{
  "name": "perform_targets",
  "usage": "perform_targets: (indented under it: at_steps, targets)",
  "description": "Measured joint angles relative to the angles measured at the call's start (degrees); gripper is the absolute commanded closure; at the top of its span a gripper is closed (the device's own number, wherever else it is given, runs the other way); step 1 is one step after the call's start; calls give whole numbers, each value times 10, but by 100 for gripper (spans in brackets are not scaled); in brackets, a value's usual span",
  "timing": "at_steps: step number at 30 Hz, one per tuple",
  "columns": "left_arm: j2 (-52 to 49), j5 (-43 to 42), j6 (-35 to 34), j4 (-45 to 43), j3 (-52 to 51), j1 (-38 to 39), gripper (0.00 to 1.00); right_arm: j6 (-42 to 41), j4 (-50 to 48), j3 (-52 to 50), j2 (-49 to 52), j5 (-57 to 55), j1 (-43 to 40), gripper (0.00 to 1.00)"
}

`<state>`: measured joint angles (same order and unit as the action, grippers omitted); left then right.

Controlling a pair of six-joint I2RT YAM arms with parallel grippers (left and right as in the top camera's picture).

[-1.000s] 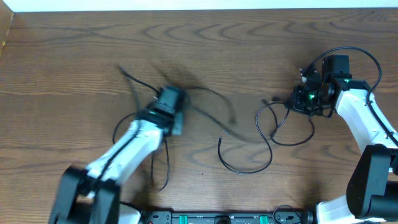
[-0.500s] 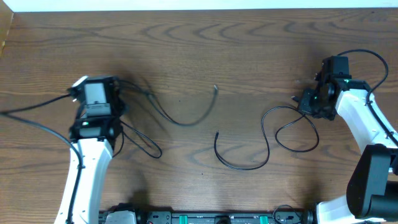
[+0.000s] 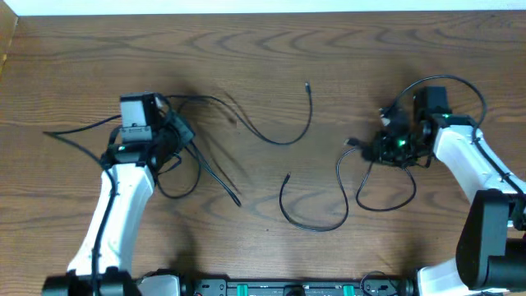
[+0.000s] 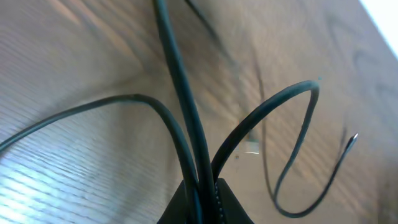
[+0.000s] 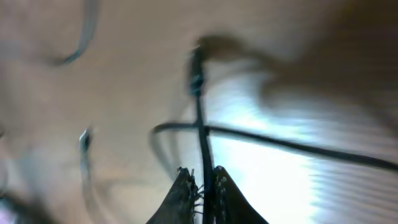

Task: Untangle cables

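Observation:
All the cables I see are thin and black; no white one shows. My left gripper (image 3: 181, 131) is shut on a bundle of black cable strands (image 4: 180, 106). One strand (image 3: 279, 141) arcs right to a plug end (image 3: 307, 84), and another trails to the front (image 3: 237, 201). In the left wrist view the jaws (image 4: 202, 194) pinch several strands. My right gripper (image 3: 376, 148) is shut on a second black cable (image 3: 312, 228) that curls across the middle of the table. In the right wrist view the jaws (image 5: 204, 185) grip it below its plug (image 5: 196, 62).
The brown wooden table (image 3: 263, 49) runs to a white wall at the back. Thicker black arm cords (image 3: 74, 131) (image 3: 472, 90) loop beside the left arm and over the right arm. The robot base bar (image 3: 279, 288) lies along the front edge.
My left gripper shifted left, then partly back right with its strands, and the free plug end swung up and right. My right gripper moved left and toward the front, dragging its cable's loops with it.

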<state>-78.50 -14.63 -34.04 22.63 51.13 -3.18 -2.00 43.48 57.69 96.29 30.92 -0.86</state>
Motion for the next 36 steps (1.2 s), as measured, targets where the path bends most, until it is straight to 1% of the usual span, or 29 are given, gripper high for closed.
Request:
perform_targets:
  at_steps: [2, 7, 10, 12, 14, 17, 19, 20, 23, 25, 28, 31, 34, 36]
  targets:
    - [-22, -4, 0, 0, 0, 2, 92, 29, 14, -2, 0, 30, 17, 90]
    - [-76, 2, 0, -1, 0, 2, 93, 75, 28, -2, 0, 68, 64, 74]
    - [-104, 7, 0, -1, 0, 2, 92, 89, 28, -2, 0, 68, 96, 69]
    - [-118, 10, 0, -1, 0, 2, 92, 94, 28, -2, 0, 64, 121, 62]
    - [-126, 12, 0, -1, 0, 2, 92, 100, 33, -2, 0, 57, 151, 52]
    - [-130, 16, 0, -1, 0, 2, 92, 103, 46, -2, 0, 53, 198, 44]
    - [-130, 24, 0, -1, 0, 2, 92, 104, 57, -2, 0, 52, 226, 33]
    - [-130, 29, 0, -1, 0, 2, 92, 104, 63, -2, 0, 51, 241, 26]
    - [-130, 43, 0, -2, 0, 2, 92, 109, 70, -3, 0, 50, 284, 15]
    - [-130, 48, 0, -1, 0, 2, 92, 111, 72, -3, 0, 46, 315, 12]
    - [-130, 52, 0, -1, 0, 2, 92, 106, 74, -3, 0, 25, 354, 10]
    - [-130, 56, 0, -1, 0, 2, 92, 93, 75, -3, 0, -25, 391, 9]
    - [-130, 58, 0, -1, 0, 2, 92, 69, 66, -4, 0, -104, 447, 7]
    - [-130, 58, 0, -1, 0, 2, 92, 63, 58, -7, 0, -123, 464, 4]
